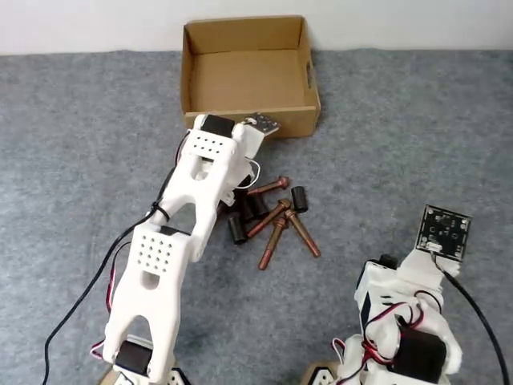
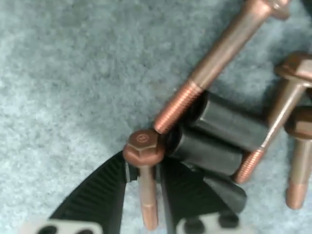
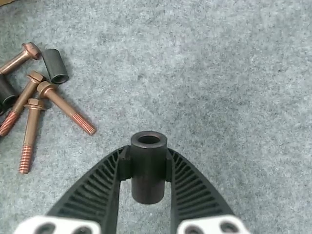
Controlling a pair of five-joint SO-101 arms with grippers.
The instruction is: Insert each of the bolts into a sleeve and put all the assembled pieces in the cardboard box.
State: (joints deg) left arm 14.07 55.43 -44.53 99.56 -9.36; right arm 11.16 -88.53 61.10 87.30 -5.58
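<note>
first pairing in hand. pinching a bolt [image 2: 144,148] by the shank in the left hand [image 2: 145,165], head outward, right against the pile of loose bolts [image 1: 276,237] and sleeves [image 1: 299,198] on the table [image 1: 417,120], near the front of the box [image 1: 244,24]. clamping a sleeve [image 3: 148,146] in the right hand [image 3: 147,161], bore open toward the camera, over bare table well apart from the pile. seeing nothing assembled in the box.

next, probably: lift the bolt free of the pile, bring both hands together, line shank with bore, push through. calls for close alignment, with little slack likely. then into the box.

for writing: just a small stamped mark on the bolt head, too small to read.
</note>
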